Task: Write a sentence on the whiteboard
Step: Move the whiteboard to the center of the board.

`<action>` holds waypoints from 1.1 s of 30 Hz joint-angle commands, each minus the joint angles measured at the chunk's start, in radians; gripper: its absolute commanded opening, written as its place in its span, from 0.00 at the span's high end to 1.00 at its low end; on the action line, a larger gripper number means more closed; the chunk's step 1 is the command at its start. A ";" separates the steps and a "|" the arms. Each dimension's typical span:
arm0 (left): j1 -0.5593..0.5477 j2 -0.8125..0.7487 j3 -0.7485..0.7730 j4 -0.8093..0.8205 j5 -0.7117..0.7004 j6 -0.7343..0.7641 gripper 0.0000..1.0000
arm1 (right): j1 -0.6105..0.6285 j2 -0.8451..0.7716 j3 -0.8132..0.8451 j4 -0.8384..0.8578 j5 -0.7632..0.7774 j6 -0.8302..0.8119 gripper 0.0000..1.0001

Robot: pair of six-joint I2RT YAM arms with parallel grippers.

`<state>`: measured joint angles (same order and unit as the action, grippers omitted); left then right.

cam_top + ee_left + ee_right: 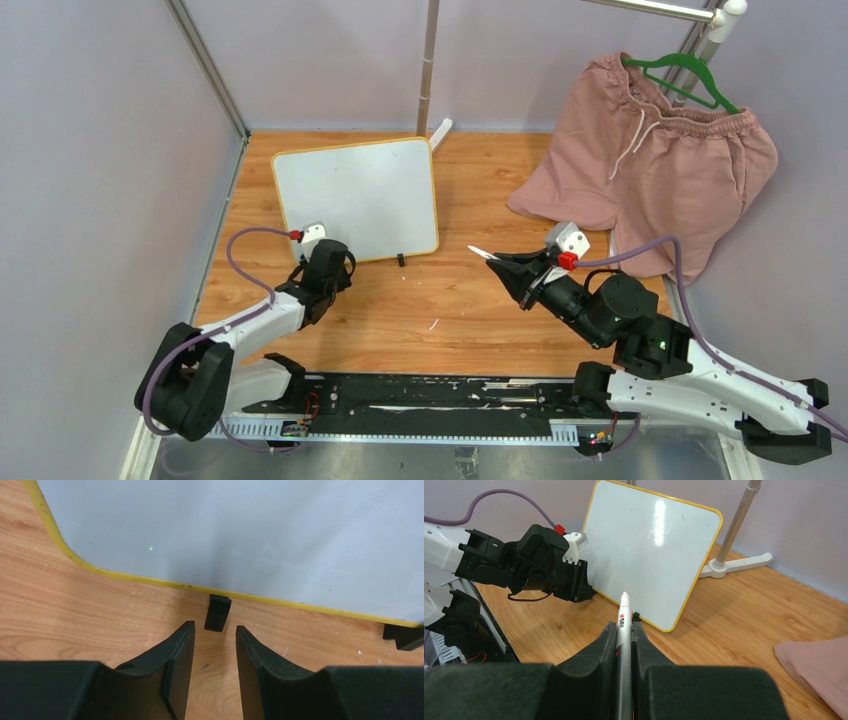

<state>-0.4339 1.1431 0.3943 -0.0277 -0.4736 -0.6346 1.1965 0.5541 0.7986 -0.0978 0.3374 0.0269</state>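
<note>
Whiteboard point(355, 200) at the worktop's point(470, 310) far-left corner
Left gripper point(214, 636) parted, black foot point(218, 611) just beyond its fingertips; right gripper point(624, 627) clamps a marker point(623, 607)

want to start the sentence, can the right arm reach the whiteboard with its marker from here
Probably yes: only bare table lies between the marker and the whiteboard, the left gripper off to one side.

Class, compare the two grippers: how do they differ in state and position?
The left gripper holds nothing, jaws apart; the right gripper is shut on a marker. The left sits at the whiteboard's near edge; the right hangs farther off. Both are black.
</note>
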 commanded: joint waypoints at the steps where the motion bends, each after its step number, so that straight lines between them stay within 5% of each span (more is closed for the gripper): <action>1: 0.011 0.037 -0.016 0.111 -0.015 0.010 0.60 | 0.008 -0.006 -0.002 0.021 0.021 -0.023 1.00; 19: 0.011 0.094 -0.027 0.179 -0.002 0.005 0.75 | 0.007 -0.013 -0.001 0.015 0.028 -0.023 1.00; 30: 0.011 0.117 -0.018 0.182 0.060 0.033 1.00 | 0.008 -0.024 -0.004 0.009 0.028 -0.013 1.00; 33: -0.002 0.121 -0.024 0.192 0.084 0.042 1.00 | 0.008 -0.029 -0.007 0.007 0.032 -0.010 1.00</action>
<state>-0.4267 1.2503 0.3771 0.1005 -0.4473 -0.5976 1.1965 0.5407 0.7986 -0.0982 0.3450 0.0231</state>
